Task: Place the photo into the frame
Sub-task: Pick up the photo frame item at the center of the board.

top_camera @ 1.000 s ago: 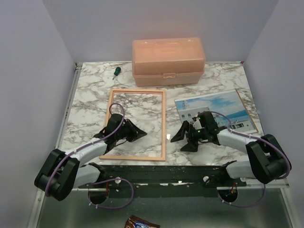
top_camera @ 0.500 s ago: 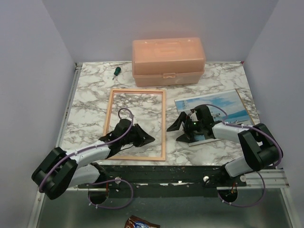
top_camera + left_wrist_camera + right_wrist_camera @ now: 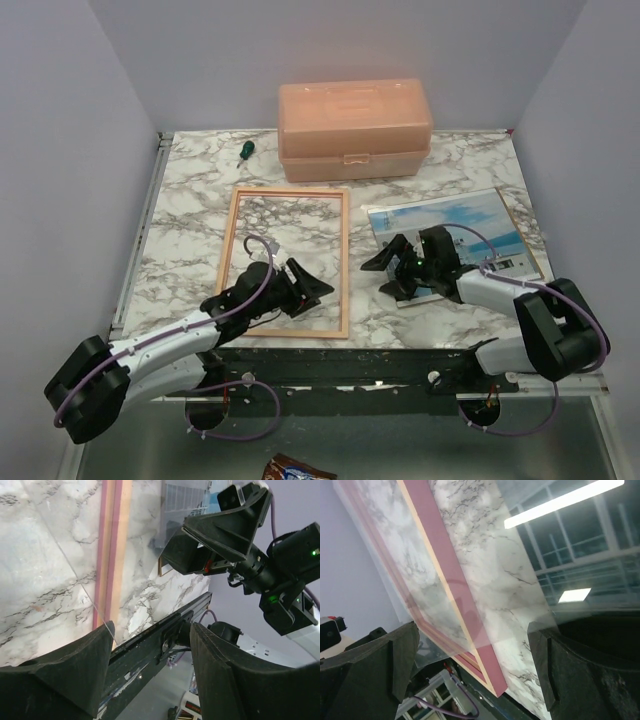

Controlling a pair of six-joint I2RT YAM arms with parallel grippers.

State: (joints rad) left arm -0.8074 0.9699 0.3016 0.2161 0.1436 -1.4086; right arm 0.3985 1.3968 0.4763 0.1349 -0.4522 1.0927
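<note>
1. Got the right gripper (image 3: 386, 272) gaping wide, nothing in it, right at the near left corner of the photo (image 3: 470, 225).
2. Lies flat on the brown backing board (image 3: 527, 240), right side of the table (image 3: 190, 200), so go in low and shallow, slip 1 finger under that corner and pinch the print only — not the board.
3. Got the left gripper (image 3: 314, 287) parted too, empty, low over the near right part of the frame (image 3: 290, 190).
4. Could press that rail down to pin the frame flat while feeding the print in.
5. Keep the photo level across the strip of table between — then square up all 4 edges before letting go.
</note>
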